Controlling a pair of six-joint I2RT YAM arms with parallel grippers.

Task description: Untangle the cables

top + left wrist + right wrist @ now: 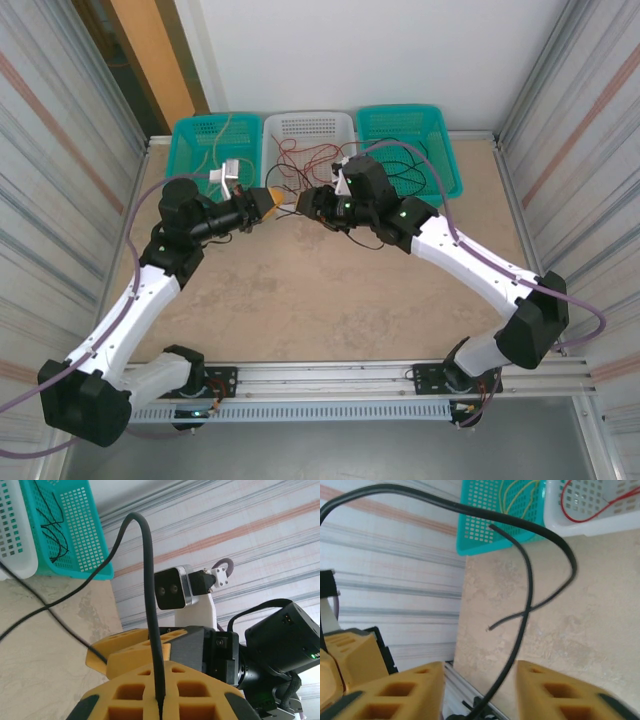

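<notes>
Down front, the silver metal rail (330,378) carrying both arm bases is sitting closest. Further out, the left gripper (268,203) and right gripper (310,205) are meeting nose to nose over the beige table (320,300). They're hovering just short of a white plastic basket (308,116) holding thin red cables (300,160), with teal plastic baskets (185,150) flanking it. From the left wrist, the left gripper's yellow fingers (175,672) are clamping shut on a thin black cable (148,580) that's arching up and away. From the right wrist, the right gripper's jaws are standing apart, with the black cable running through the gap.
</notes>
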